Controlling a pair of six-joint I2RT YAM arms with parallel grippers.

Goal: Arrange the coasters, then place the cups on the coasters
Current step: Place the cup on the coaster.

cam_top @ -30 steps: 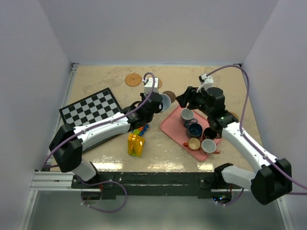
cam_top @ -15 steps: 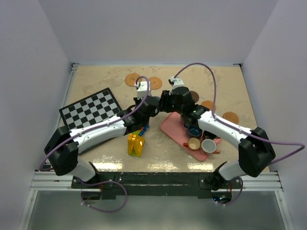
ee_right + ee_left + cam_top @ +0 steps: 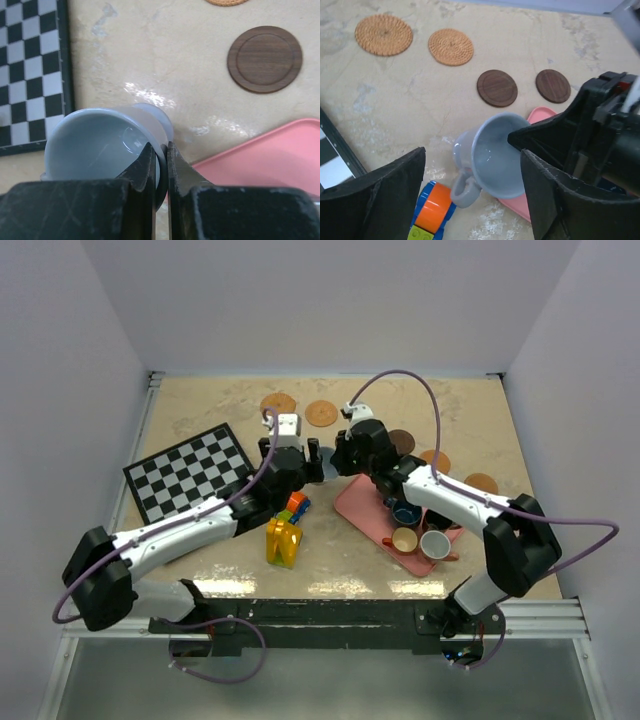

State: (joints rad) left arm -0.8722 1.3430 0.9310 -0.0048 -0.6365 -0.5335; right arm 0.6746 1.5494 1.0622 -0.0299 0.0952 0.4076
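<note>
- Top external: pale cup (image 3: 327, 468) sits between both arms, just left of the pink tray (image 3: 352, 503); the grip is unclear from here.
- Left wrist: left gripper (image 3: 472, 152) is spread wide, clear of the cup. The cup is tilted, handle down. A dark coaster (image 3: 497, 88) lies just beyond it.
- Right wrist: right gripper (image 3: 161, 150) is pinched on the cup's rim; the coaster lies up-right of it.

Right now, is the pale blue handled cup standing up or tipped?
Tipped. The pale blue handled cup hangs tilted, its open mouth facing sideways, not up.

Both arms reach inward, left jaws spread wide, right jaws pinching a cup (image 3: 95, 142) rim.
</note>
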